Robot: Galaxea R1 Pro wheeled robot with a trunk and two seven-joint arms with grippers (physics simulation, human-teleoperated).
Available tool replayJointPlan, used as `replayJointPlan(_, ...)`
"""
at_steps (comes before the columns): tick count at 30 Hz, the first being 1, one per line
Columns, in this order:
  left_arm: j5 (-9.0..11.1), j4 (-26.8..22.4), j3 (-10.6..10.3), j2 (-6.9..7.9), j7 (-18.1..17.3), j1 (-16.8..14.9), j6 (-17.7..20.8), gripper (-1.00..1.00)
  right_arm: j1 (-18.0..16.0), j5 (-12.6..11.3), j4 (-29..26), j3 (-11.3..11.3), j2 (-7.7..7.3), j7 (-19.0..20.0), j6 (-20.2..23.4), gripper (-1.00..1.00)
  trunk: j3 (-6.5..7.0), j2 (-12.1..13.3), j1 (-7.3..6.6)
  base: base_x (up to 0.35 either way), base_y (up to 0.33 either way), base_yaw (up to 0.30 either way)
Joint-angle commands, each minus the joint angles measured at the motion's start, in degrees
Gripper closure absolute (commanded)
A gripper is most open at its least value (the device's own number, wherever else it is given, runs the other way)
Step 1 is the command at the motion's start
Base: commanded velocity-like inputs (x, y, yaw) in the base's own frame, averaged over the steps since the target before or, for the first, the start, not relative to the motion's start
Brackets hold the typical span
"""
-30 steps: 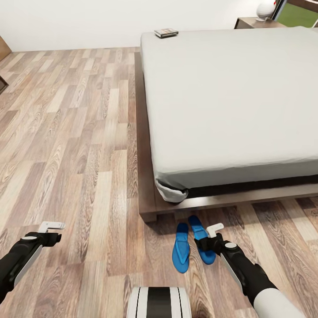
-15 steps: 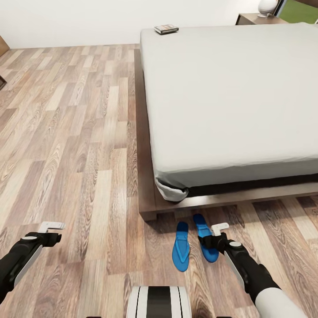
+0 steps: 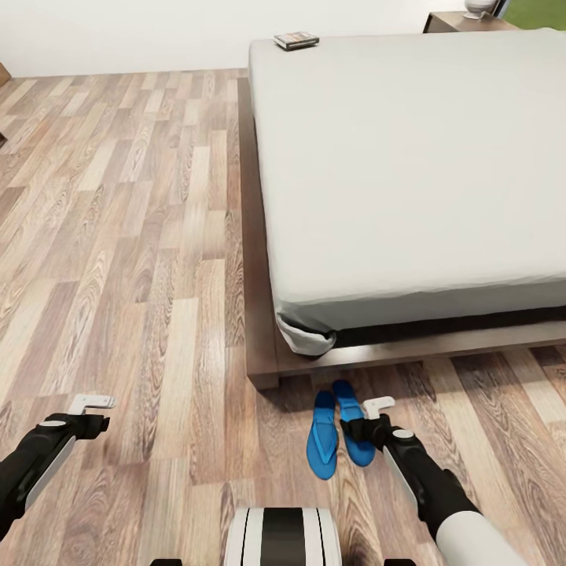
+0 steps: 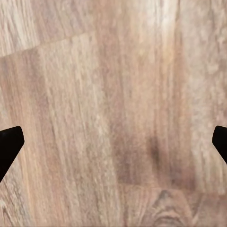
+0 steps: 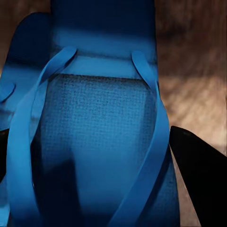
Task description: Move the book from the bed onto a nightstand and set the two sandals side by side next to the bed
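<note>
Two bright blue sandals lie on the wood floor just off the bed's near corner. The left sandal lies free. My right gripper is shut on the right sandal, whose straps pass between its dark fingers. The two sandals lie close together, almost parallel. The book rests at the far corner of the bed's grey mattress. A dark nightstand stands beyond the bed. My left gripper hangs open over bare floor.
The bed's dark wood base juts out past the mattress right beside the sandals. A white round object stands on the nightstand. Wide wood floor stretches left of the bed up to the white wall.
My right gripper swung the right sandal a little rightward, then back left against the other sandal. The head view has tilted slightly, so the bed sits higher in the picture. The left arm stayed still.
</note>
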Motion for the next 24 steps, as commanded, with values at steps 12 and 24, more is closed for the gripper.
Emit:
replayJointPlan(12, 0.6, -0.1, -0.3, 0.09, 0.6, 0.0, -0.1, -1.00, -0.3, -0.3, 1.8, 0.0, 0.25, -3.0, 0.2, 1.00, -0.26, 0.0, 0.02, 0.000, 0.000, 0.000)
replayJointPlan(24, 0.6, -0.1, -0.3, 0.09, 0.5, 0.0, 0.1, -1.00, -0.4, -0.4, 2.9, 0.0, 0.27, -3.1, 0.2, 1.00, -0.92, -0.1, 0.09, 0.000, 0.000, 0.000)
